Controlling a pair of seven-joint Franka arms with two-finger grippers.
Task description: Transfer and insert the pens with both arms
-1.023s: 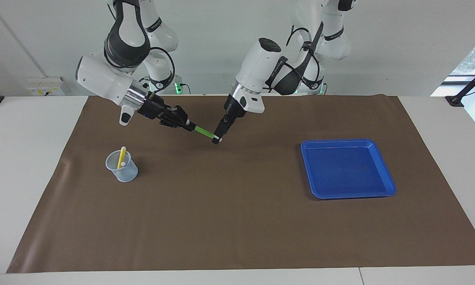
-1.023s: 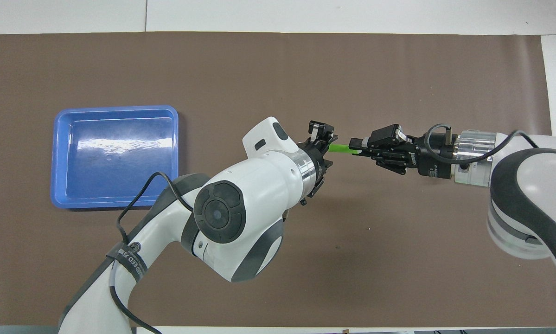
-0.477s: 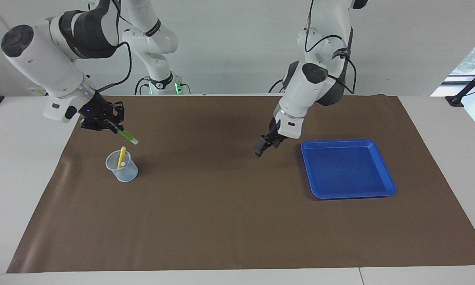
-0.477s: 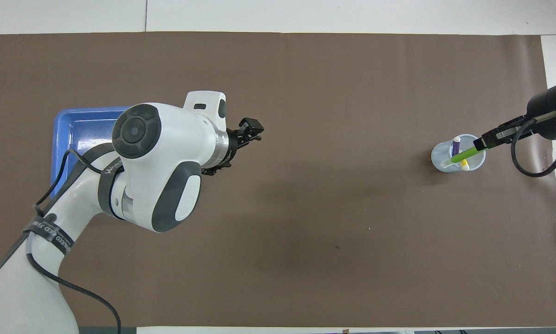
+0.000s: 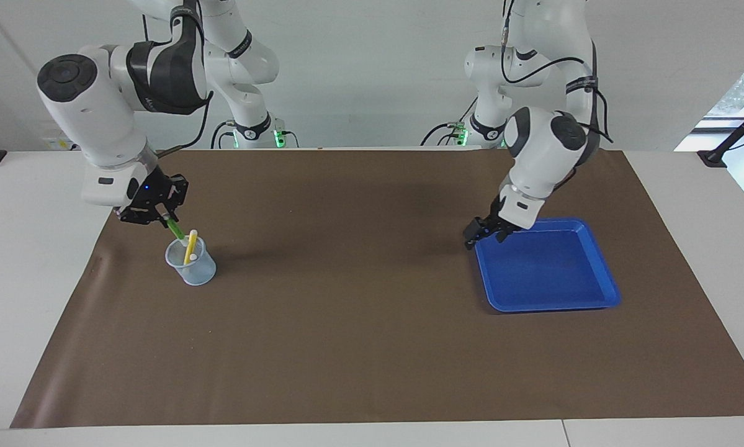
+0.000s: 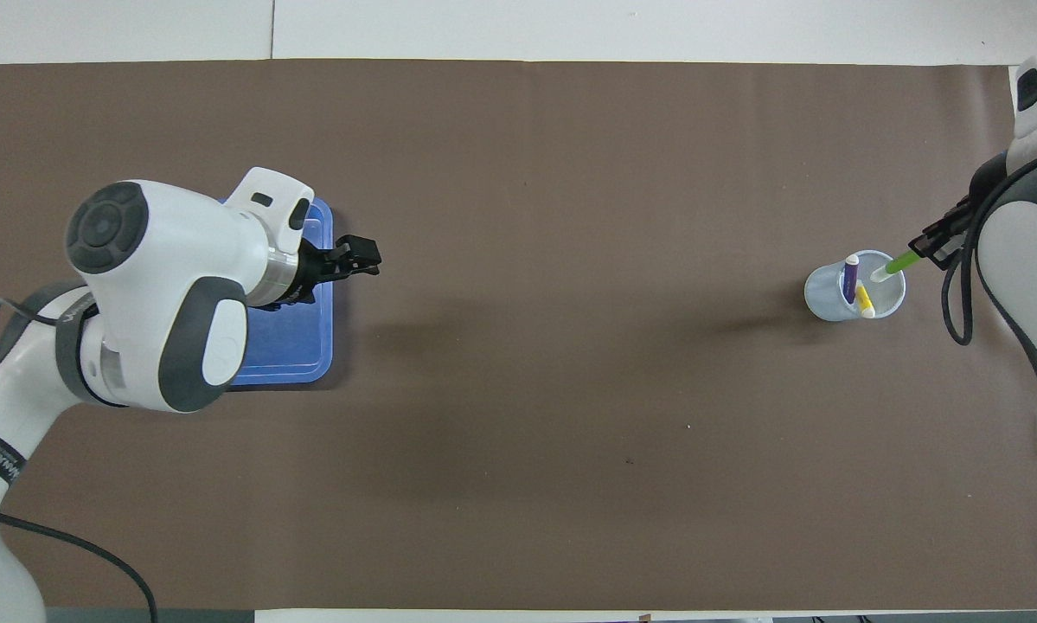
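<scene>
Right gripper (image 5: 161, 218), toward right arm's end of table, clamps green pen (image 5: 174, 229) tilted above cup (image 5: 190, 262), pale tip at rim. Judgement: straighten pen, lower tip well inside cup before letting go, avoid knocking yellow pen (image 5: 190, 246) or tipping cup. Purple pen (image 6: 850, 277) already stands in cup. Left gripper (image 5: 484, 231) hangs empty, jaws wide, over tray (image 5: 551, 301) edge; still moving. Count: three pens, one cup, one tray, two arms.
</scene>
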